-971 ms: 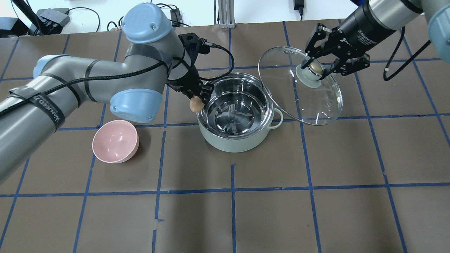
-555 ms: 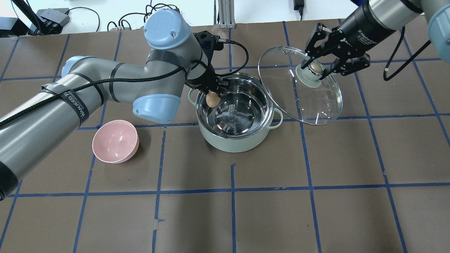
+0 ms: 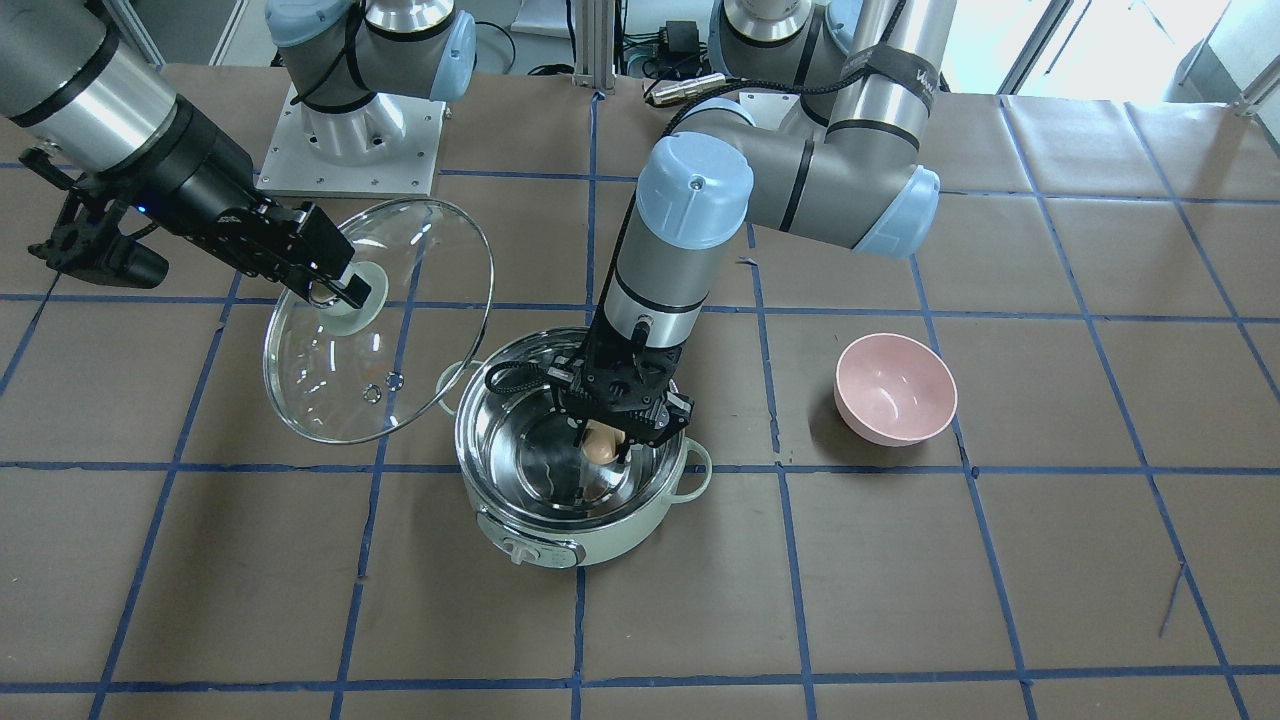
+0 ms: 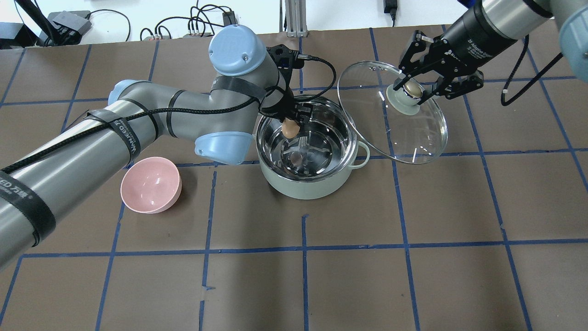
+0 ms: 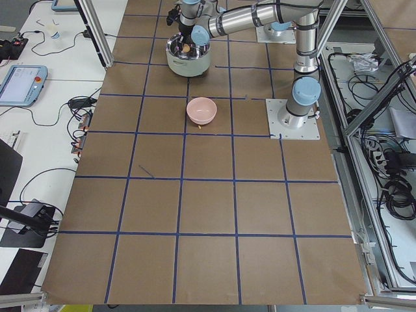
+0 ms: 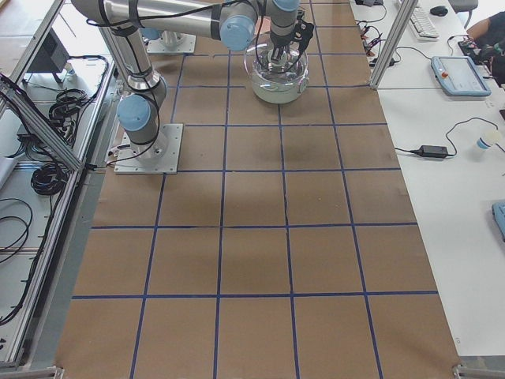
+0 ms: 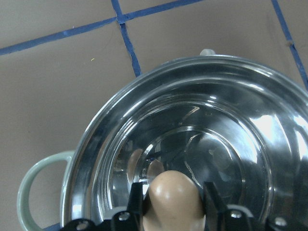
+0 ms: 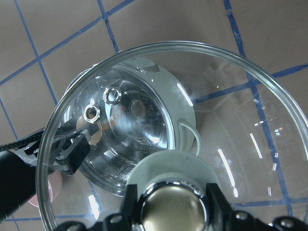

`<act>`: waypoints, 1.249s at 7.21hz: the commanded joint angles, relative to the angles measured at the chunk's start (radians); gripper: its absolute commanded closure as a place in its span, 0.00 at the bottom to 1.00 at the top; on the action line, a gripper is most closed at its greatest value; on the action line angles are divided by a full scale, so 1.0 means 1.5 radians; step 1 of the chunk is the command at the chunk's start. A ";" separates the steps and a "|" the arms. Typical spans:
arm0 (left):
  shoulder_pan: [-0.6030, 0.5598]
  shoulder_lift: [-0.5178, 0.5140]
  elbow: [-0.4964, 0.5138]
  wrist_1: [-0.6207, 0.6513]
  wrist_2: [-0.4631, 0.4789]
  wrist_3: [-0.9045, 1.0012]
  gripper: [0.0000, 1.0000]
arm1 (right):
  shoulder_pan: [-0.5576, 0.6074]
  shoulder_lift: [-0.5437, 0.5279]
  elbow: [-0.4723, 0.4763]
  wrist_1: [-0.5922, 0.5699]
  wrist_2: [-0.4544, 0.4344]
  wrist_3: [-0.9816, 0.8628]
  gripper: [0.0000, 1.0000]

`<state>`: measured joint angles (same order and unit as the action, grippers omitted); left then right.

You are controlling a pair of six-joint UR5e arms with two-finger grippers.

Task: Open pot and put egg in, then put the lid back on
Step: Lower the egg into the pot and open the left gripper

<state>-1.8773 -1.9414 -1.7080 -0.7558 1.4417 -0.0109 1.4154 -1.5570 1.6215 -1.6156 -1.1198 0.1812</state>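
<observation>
1. Overhead peers down from one long edge; the front camera faces it from the opposite edge.
2. Side cameras sit far off at either end.
3. Wrist cameras hover close; all share the pot (image 4: pixel 303 187).

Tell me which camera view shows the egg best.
Left wrist-mounted: the egg fills the foreground, held by the left gripper over the pot. Overhead and front-facing show it small; side views, barely a speck; right wrist, not clearly.

pot (image 4: pixel 305 186) between bowl (image 4: pixel 150 184) and lid (image 4: pixel 413 133); egg (image 4: pixel 290 128) above
</observation>
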 commanded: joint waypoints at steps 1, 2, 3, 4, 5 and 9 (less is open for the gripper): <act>-0.008 -0.029 0.000 0.065 -0.013 -0.016 0.87 | 0.000 0.000 0.001 -0.004 0.000 0.000 0.48; -0.011 -0.031 0.000 0.068 -0.014 -0.018 0.87 | 0.000 0.000 0.001 -0.004 0.000 0.000 0.48; -0.011 -0.039 0.000 0.087 -0.044 -0.024 0.87 | 0.000 0.000 0.001 -0.003 0.000 0.000 0.48; -0.011 -0.050 0.000 0.105 -0.046 -0.025 0.87 | 0.000 0.000 0.001 -0.003 -0.001 0.000 0.48; -0.011 -0.056 0.000 0.114 -0.045 -0.024 0.86 | -0.001 0.000 0.001 -0.003 -0.001 0.000 0.48; -0.011 -0.057 0.000 0.130 -0.039 -0.023 0.35 | -0.006 -0.009 -0.001 0.001 -0.051 0.000 0.48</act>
<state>-1.8945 -2.0271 -1.7073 -0.5634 1.3789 -0.0472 1.4077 -1.5640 1.6204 -1.6146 -1.1681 0.1810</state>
